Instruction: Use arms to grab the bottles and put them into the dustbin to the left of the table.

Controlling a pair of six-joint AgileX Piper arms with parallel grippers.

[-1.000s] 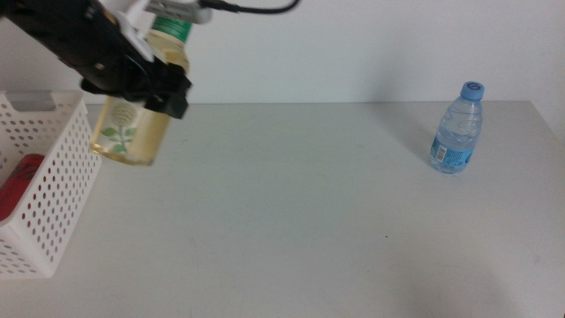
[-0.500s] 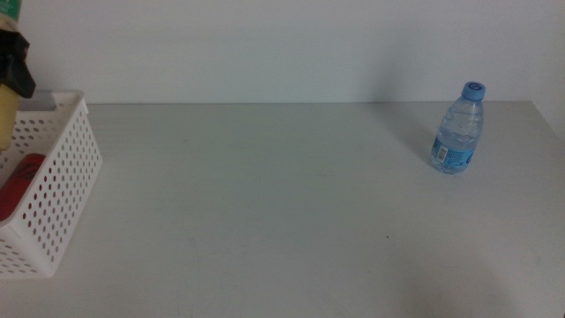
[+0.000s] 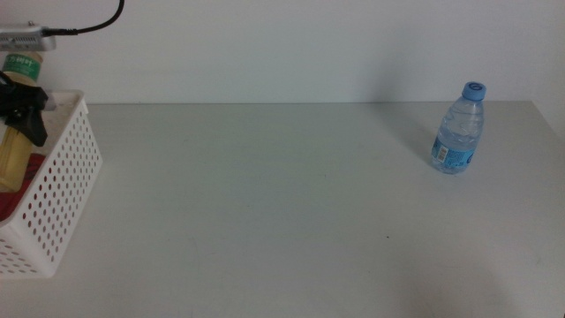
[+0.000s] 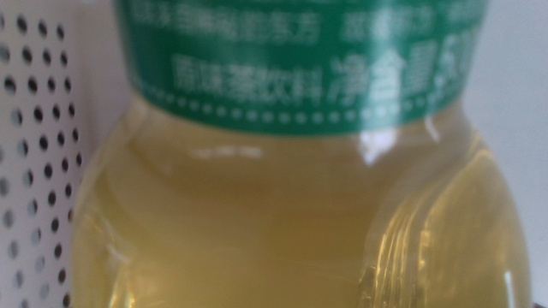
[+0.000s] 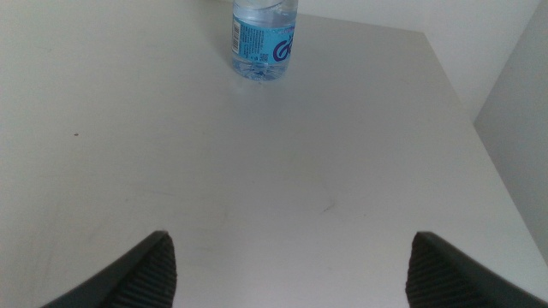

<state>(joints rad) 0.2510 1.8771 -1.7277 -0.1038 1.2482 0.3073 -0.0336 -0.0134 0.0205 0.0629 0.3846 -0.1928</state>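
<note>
The tea bottle [image 3: 15, 146] is held by the left gripper in the dustbin [image 3: 55, 199] at the table's [image 3: 282, 203] left; water bottle [image 3: 458, 129] far right.

I count two bottles. One is a yellow tea bottle [image 3: 16, 146] over the white basket [image 3: 53, 190], and one is a clear water bottle [image 3: 458, 128] far from the basket, on the desk [image 3: 282, 212]. I see one basket. Something red [image 3: 11, 201] lies inside the basket. I count two pincers: one [image 3: 19, 106] by the basket and one [image 5: 287, 269] well back from the water bottle.
</note>
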